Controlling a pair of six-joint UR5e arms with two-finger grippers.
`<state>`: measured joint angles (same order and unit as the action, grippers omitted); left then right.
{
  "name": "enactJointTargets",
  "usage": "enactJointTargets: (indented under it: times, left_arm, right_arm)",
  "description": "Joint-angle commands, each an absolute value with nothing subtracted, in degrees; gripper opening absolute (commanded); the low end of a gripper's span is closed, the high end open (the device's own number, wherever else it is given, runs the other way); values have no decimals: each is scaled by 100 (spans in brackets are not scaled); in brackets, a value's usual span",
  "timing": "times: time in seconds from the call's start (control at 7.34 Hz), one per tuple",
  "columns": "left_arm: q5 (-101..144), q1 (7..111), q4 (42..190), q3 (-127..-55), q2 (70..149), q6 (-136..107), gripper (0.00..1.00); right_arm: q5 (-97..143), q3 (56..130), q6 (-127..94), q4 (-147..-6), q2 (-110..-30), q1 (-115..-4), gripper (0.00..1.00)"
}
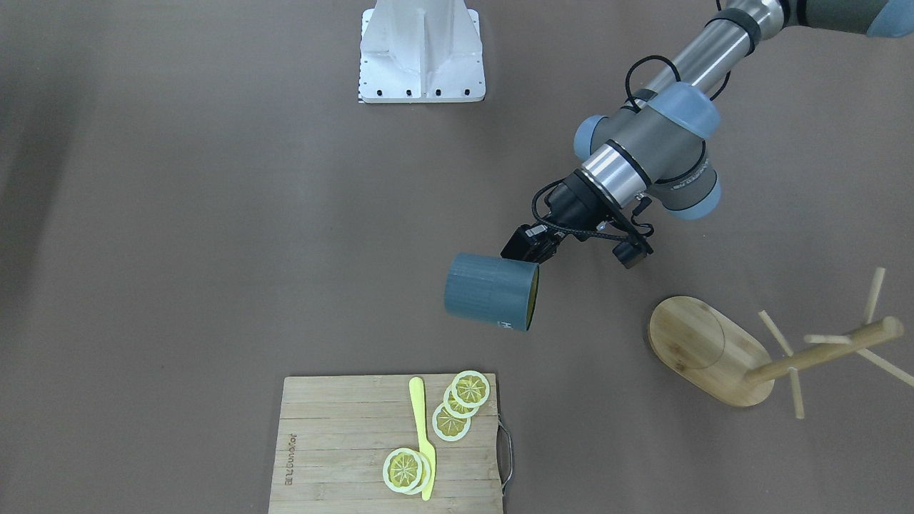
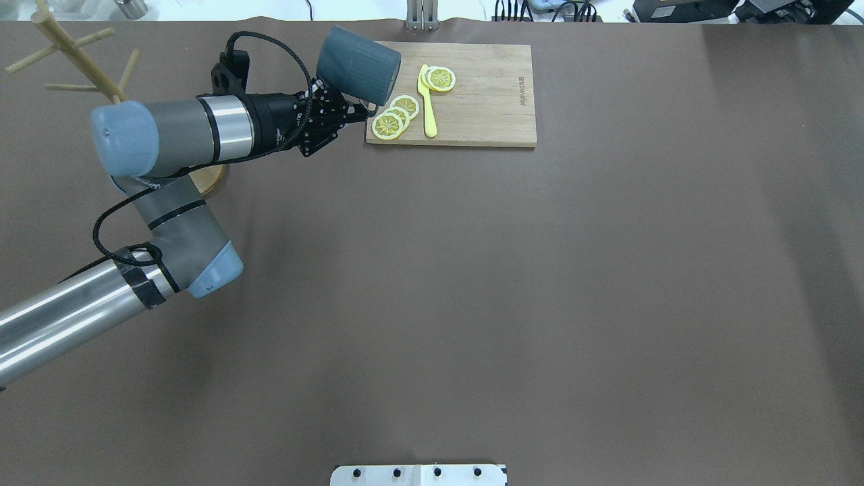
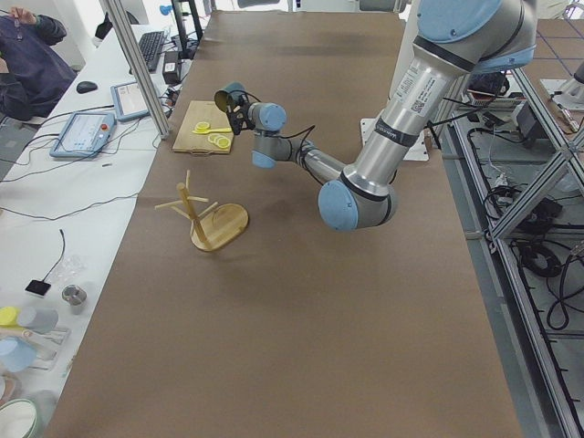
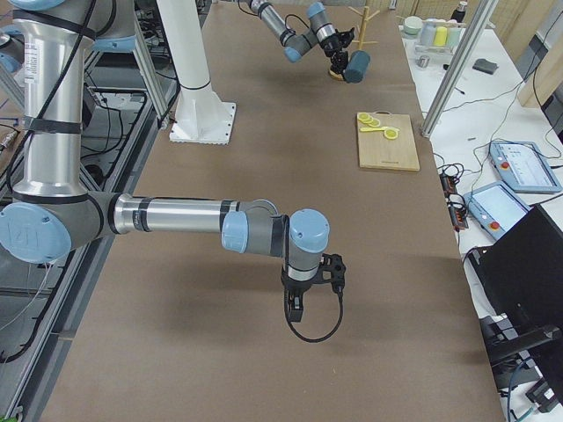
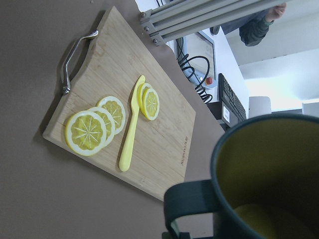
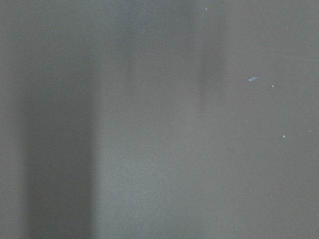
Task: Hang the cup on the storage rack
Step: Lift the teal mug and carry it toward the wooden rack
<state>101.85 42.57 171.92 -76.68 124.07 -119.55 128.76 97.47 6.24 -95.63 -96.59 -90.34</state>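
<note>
My left gripper (image 1: pixel 532 257) is shut on the slate-blue cup (image 1: pixel 491 300) and holds it on its side above the table, its yellow mouth turned toward the storage rack (image 1: pixel 714 350). In the overhead view the gripper (image 2: pixel 359 112) grips the cup (image 2: pixel 358 64) at its handle side. The left wrist view shows the cup's handle (image 5: pixel 189 204) and yellow inside. The bamboo rack stands to the robot's left, apart from the cup; its pegs (image 2: pixel 67 54) show at the overhead view's top left. My right gripper (image 4: pixel 299 308) hangs over bare table far away; I cannot tell whether it is open.
A wooden cutting board (image 1: pixel 343 442) with several lemon slices (image 1: pixel 457 407) and a yellow knife (image 1: pixel 423 435) lies just beyond the cup, at the table's far edge. The white robot base (image 1: pixel 421 50) is at mid-table on the robot's side.
</note>
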Motion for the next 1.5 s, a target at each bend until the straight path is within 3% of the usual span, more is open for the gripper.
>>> enactJointTargets:
  times: [0.0,0.54,0.95,1.36]
  left_arm:
    - [9933,4333,17708,-7664,12384,-12969,0]
    - [9018,4560,17956,-7629,12314,-14716,0]
    - [9018,4746,18867,-7594,11674,-15642,0]
    - [9018,4895,19656,-6938,11549,-15942,0]
  right_arm:
    - [12876,9747,624,-9562,-9668,-9035,100]
    - [12876,9765,633,-9562,-9668,-9035,100]
    - [12876,9782,624,-9554,-9659,-9035,100]
    - [12876,9800,624,-9554,-9650,-9035,100]
